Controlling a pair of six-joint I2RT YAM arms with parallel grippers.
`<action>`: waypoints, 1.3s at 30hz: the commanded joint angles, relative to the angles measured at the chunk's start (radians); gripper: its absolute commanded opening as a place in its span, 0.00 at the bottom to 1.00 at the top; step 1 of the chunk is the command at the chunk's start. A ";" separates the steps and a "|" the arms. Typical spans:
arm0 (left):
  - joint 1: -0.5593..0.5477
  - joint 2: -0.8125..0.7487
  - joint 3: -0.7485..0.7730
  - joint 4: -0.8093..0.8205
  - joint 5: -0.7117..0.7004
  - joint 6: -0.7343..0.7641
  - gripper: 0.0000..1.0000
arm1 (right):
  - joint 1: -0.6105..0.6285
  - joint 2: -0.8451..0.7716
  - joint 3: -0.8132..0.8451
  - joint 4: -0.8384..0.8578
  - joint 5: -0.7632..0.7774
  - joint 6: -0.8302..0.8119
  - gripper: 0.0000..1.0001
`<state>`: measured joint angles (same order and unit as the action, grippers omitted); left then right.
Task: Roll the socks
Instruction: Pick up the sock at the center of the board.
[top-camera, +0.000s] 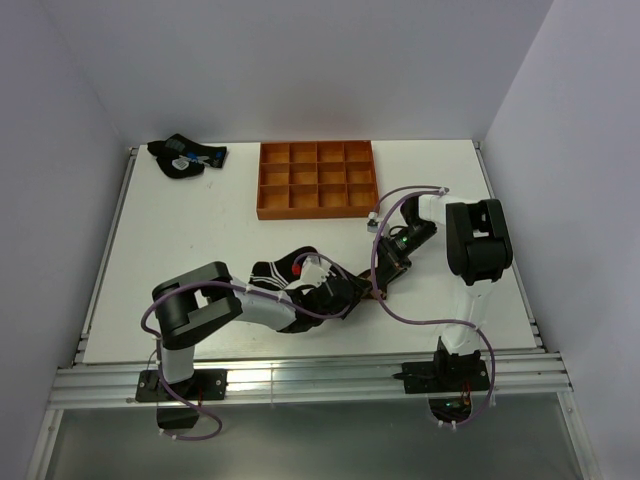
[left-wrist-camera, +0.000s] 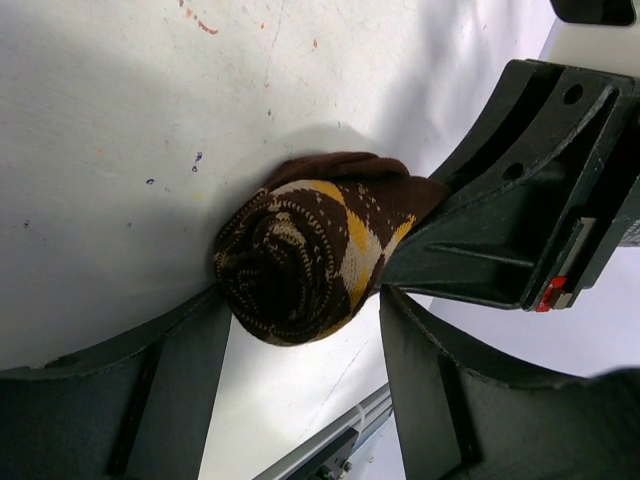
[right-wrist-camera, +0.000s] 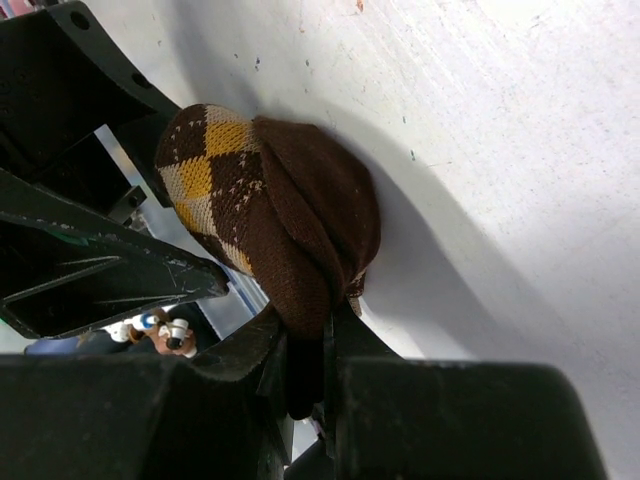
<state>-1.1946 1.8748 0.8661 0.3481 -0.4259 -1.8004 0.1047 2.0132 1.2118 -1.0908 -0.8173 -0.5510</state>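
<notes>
Left gripper (left-wrist-camera: 300, 322) spread wide, straddling the argyle roll (left-wrist-camera: 305, 250); right gripper (right-wrist-camera: 322, 345) pinching the same roll.
Roll's at left's 12 o'clock, spiral end facing it, right reaching in from 2.

The tray (top-camera: 316, 212) sat on the worktop (top-camera: 180, 260) against the middle of the far edge. A sock bundle (top-camera: 185, 157) lay in the far left corner, well apart from the tray. The rolled sock (left-wrist-camera: 300, 260) lay on the worktop near the middle of the near edge, a little right of centre. The left fingers (left-wrist-camera: 180, 390) stood one on either side of it, reaching in from the left. The right fingers (right-wrist-camera: 450, 420) came in from the right, with the roll's loose edge caught between them. The short sock (top-camera: 272, 270) lay left of the roll, partly under the left arm.
</notes>
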 joint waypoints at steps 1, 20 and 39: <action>-0.008 0.004 -0.032 -0.052 0.012 -0.008 0.67 | -0.007 0.001 0.012 0.088 0.036 0.025 0.00; 0.033 0.037 -0.012 -0.096 0.007 -0.025 0.71 | -0.017 0.029 0.029 0.002 -0.023 -0.056 0.00; 0.066 0.132 0.091 -0.208 -0.010 -0.008 0.63 | -0.016 0.085 0.084 -0.224 -0.105 -0.270 0.00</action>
<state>-1.1446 1.9343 0.9443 0.3180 -0.4122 -1.8263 0.0788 2.0747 1.2751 -1.1900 -0.8753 -0.7433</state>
